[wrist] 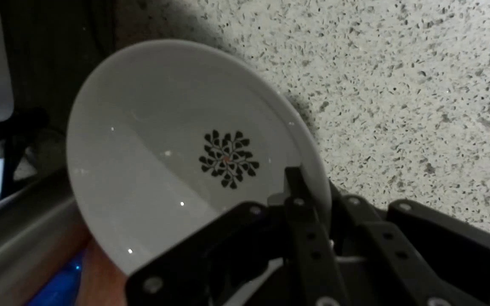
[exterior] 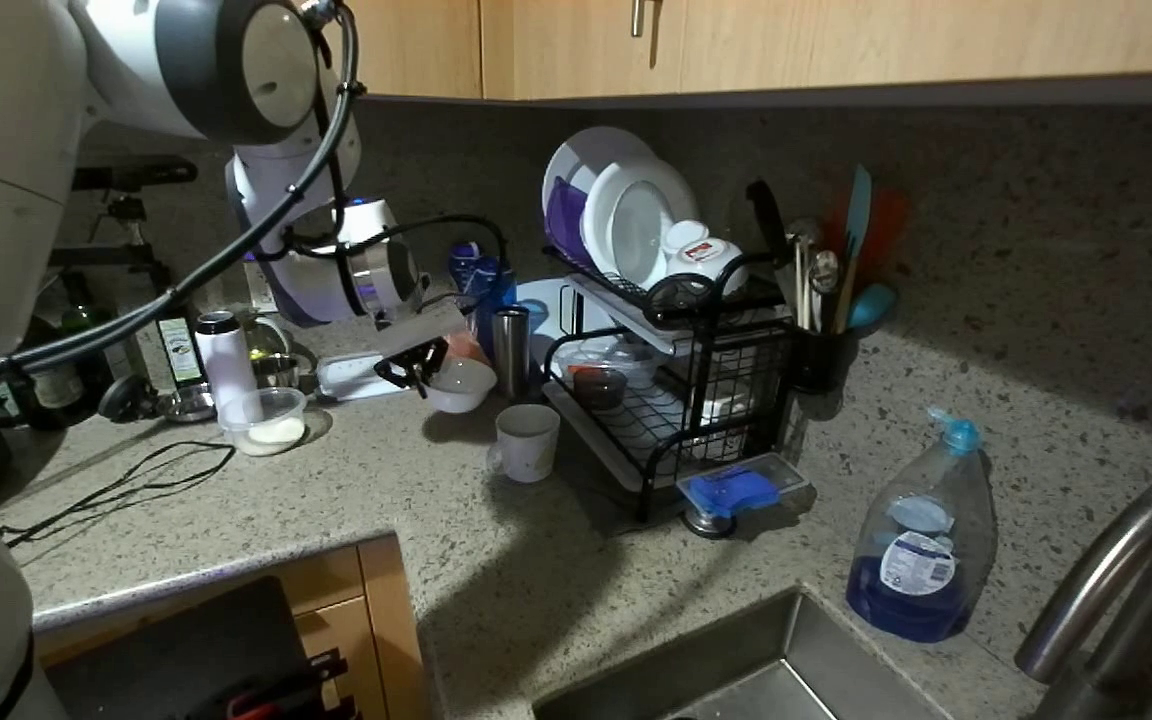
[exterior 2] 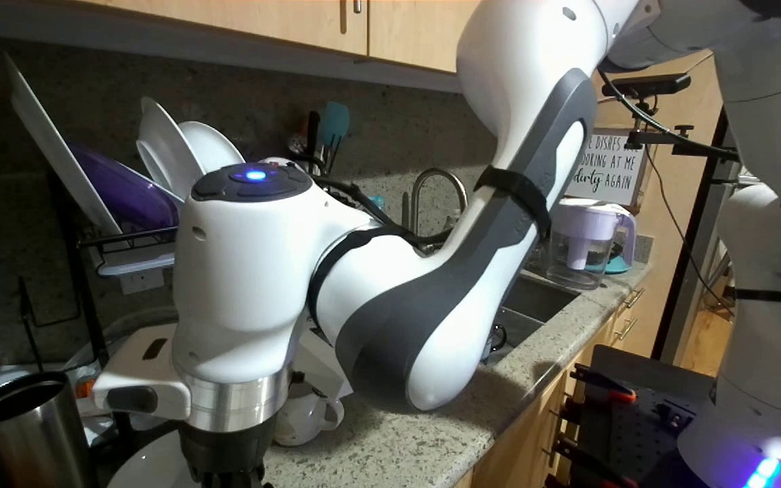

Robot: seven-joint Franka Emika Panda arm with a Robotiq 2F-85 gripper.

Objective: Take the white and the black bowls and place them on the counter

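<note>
Black two-finger gripper (wrist: pixel 313 182) pinches rim of white round bowl (wrist: pixel 185 148), dark floral motif inside; bowl looks tilted, seemingly just above counter, near centre in an exterior view. Likely step: setting bowl down; next move calls for levelling, lowering, then letting go, clear of white handled mug (exterior: pixel 528 442) at bowl's lower right. Black bowl not identifiable with certainty. Speckled grey stone counter (exterior: pixel 356 500), dimly lit; pale wood cabinets (exterior: pixel 786 40) along top of frame; stainless-steel sink (exterior: pixel 716 657) lower right.
</note>
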